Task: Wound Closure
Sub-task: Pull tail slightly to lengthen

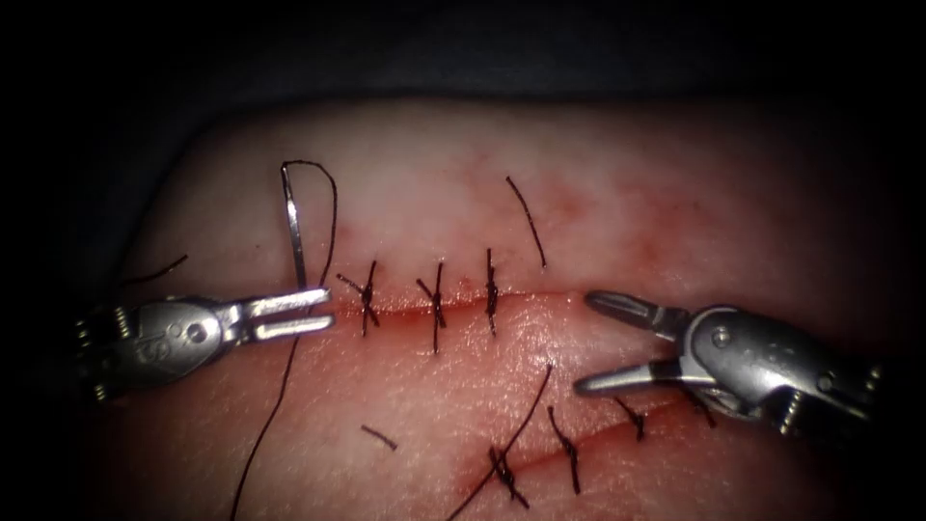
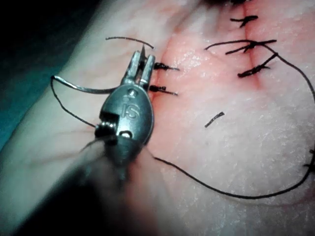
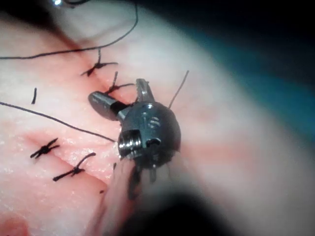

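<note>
My left tool (image 1: 313, 315) lies at the left end of the upper cut (image 1: 405, 311), its jaws nearly together on the curved needle (image 1: 294, 232) close to its pointed end. The needle rises over the tissue (image 1: 675, 193) beyond the cut and does not look to be in it. In the left wrist view the needle (image 2: 81, 88) arcs out from under my left tool (image 2: 139, 61). Thread (image 1: 280, 405) loops from the needle's top end and trails down past the jaws. My right tool (image 1: 585, 342) is wide open at the cut's right end, holding nothing; the right wrist view shows the right tool (image 3: 118, 93) spread too.
Three knotted stitches (image 1: 437, 304) cross the upper cut. A second cut (image 1: 598, 439) lower down carries several stitches (image 1: 569, 453). Loose cut thread ends (image 1: 526, 222) lie on the tissue, one short piece (image 1: 379, 437) below. Red fluid lines both cuts.
</note>
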`<state>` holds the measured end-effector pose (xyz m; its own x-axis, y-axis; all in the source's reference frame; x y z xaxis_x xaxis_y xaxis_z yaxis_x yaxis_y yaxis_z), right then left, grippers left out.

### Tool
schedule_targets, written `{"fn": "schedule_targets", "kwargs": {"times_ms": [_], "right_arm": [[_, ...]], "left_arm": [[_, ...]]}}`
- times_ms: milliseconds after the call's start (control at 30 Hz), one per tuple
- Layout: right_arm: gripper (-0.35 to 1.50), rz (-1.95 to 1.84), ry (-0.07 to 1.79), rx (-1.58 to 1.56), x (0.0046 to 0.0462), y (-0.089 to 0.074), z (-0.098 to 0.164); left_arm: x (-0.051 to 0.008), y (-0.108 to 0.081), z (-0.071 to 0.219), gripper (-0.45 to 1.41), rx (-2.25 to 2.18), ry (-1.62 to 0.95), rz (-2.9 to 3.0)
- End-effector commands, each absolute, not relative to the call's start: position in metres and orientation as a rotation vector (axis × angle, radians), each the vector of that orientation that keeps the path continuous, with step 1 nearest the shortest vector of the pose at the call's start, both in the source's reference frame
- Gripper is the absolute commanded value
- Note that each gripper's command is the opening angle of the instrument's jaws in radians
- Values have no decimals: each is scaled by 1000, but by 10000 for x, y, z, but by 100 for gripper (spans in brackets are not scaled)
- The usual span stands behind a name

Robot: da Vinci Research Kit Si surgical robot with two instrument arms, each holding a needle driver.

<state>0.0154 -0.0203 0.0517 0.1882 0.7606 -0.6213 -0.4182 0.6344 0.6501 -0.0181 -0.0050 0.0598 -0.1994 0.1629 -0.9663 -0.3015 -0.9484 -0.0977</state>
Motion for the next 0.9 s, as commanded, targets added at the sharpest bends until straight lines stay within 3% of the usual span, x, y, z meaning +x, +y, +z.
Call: {"fn": "schedule_targets", "kwargs": {"times_ms": [33, 267, 900], "right_arm": [[121, 929, 1096, 385, 166, -176, 530], [148, 1304, 672, 362, 202, -160, 604], [136, 1307, 736, 401, 239, -138, 628]], "left_arm": [[-189, -44, 601, -45, -1768, 167, 2217], [-191, -45, 602, -45, -1765, 170, 2218], [-189, -45, 602, -45, -1762, 170, 2220]]}}
